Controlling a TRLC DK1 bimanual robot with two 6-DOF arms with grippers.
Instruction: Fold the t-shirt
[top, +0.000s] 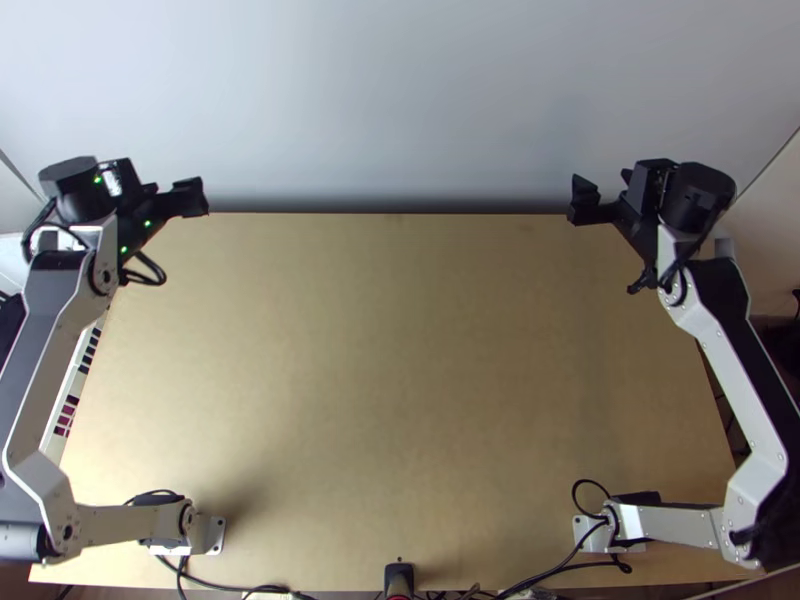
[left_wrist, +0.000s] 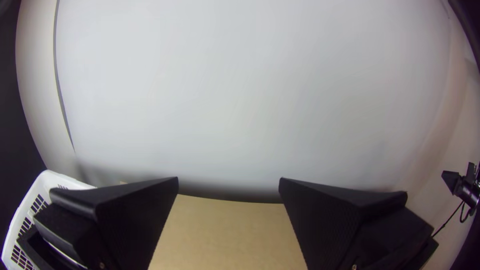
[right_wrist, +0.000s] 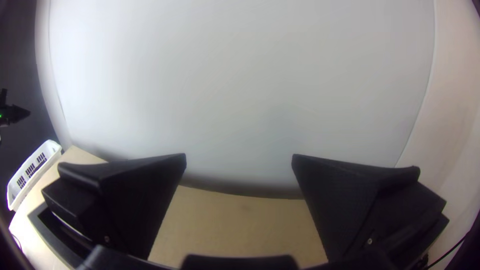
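White basket (left_wrist: 55, 178) cut off, lower left of the left wrist view, left arm (top: 50, 365) and black device (top: 399, 578) clipped by top view's left and bottom edges

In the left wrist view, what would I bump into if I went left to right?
White basket, one finger of the left gripper, strip of table, its other finger, then the right gripper, farther off.

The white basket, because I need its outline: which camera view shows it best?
The right wrist view: the white basket looks small there but unblocked. The left wrist view shows it larger, partly behind the left gripper and cut off below. The top view shows a slotted strip beside the left arm, which hides much of it.
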